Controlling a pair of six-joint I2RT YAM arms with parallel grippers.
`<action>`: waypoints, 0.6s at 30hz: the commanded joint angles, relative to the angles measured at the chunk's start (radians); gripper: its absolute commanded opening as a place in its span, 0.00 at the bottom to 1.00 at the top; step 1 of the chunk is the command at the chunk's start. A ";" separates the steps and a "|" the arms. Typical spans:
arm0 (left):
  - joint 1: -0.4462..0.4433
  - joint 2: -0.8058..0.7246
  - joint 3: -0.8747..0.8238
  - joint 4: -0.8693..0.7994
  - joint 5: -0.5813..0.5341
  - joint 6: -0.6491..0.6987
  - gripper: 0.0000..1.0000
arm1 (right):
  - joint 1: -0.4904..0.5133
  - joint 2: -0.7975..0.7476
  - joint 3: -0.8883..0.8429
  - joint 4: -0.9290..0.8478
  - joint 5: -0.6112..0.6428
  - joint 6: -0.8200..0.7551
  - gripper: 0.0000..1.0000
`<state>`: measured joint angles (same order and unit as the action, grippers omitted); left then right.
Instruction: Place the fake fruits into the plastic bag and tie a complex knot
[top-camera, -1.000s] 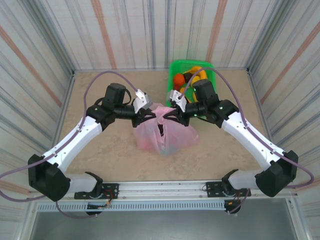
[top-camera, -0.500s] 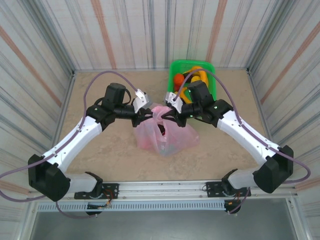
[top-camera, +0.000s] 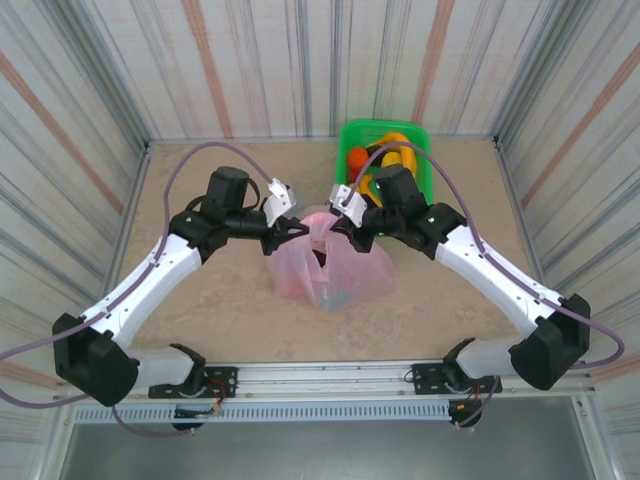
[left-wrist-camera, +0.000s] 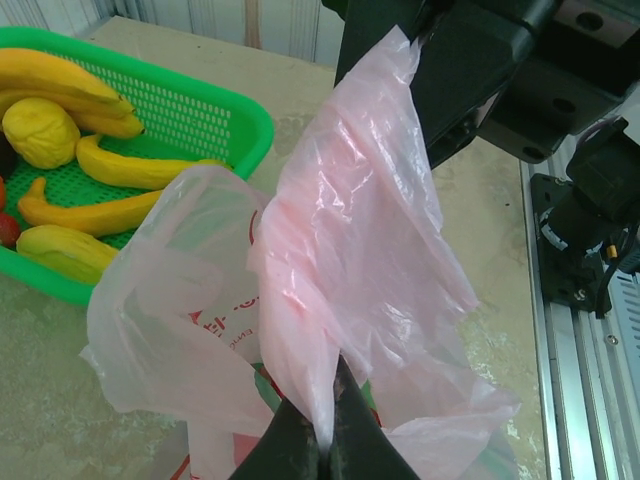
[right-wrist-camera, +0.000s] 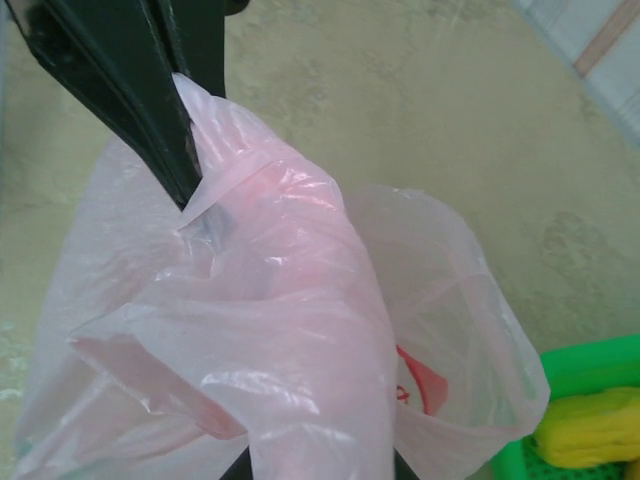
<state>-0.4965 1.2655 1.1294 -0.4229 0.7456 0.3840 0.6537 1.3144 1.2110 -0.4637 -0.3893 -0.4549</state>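
Note:
The pink plastic bag (top-camera: 335, 268) stands on the table between my arms, with dark fake fruits showing through its film. My left gripper (top-camera: 296, 228) is shut on one stretch of the bag's top film (left-wrist-camera: 350, 230), its fingertips (left-wrist-camera: 352, 420) pinching the film's lower end. My right gripper (top-camera: 343, 222) is shut on the same bunch of film, which drapes over its jaws (right-wrist-camera: 318, 470). The left gripper's black fingers (right-wrist-camera: 150, 90) hold the film's far end in the right wrist view. More fake fruits, yellow bananas (left-wrist-camera: 120, 170) and an orange piece (top-camera: 357, 157), lie in the green basket (top-camera: 420, 150). The knot is out of view.
The green mesh basket (left-wrist-camera: 230, 120) stands just behind the bag at the back of the table, close to the right arm. Striped walls enclose the table on three sides. Bare tabletop (top-camera: 200, 290) lies left and in front of the bag.
The right gripper has shifted a little left toward the bag's top and closed on the film. The left gripper has tightened its pinch. The bag's top is drawn up between them.

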 joint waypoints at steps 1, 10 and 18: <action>0.018 -0.025 0.032 -0.022 0.057 -0.030 0.00 | 0.024 -0.033 -0.039 0.066 0.191 -0.053 0.00; 0.053 0.017 0.053 0.001 0.134 -0.118 0.08 | 0.055 -0.088 -0.176 0.307 0.324 -0.070 0.00; 0.061 -0.002 0.034 0.083 0.125 -0.113 0.67 | 0.050 -0.110 -0.199 0.344 0.236 -0.030 0.00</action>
<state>-0.4267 1.2896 1.1538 -0.3840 0.8551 0.2646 0.7113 1.2354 1.0187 -0.1650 -0.1329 -0.5056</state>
